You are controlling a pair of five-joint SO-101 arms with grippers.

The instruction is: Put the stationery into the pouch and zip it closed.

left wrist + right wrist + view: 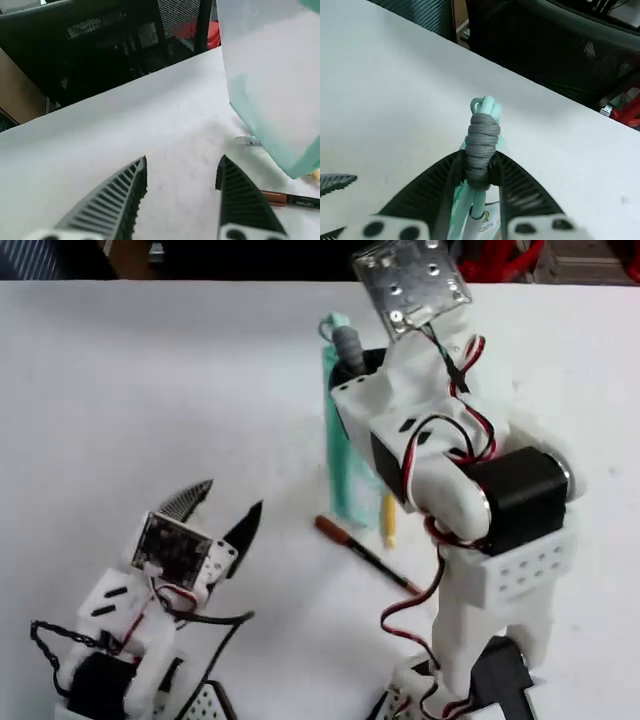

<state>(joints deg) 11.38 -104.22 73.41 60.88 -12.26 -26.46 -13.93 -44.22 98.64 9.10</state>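
A teal see-through pouch point(344, 465) hangs on edge, its lower end near the table, held up by its grey cord zipper pull point(346, 341). My right gripper point(354, 368) is shut on that pull point(480, 142), with the pouch point(471, 207) hanging below the jaws. A pen with a brown cap point(364, 554) and a yellow stick point(388, 521) lie on the table beside the pouch's lower end. My left gripper point(222, 506) rests open low at the front left, apart from them. In the left wrist view it point(182, 172) faces the pouch point(272, 85) and the pen point(291, 200).
The white table point(150, 390) spreads wide to the left and back. The right arm's body point(480, 510) stands over the right of the stationery. Dark chairs and red items lie beyond the far edge point(560, 55).
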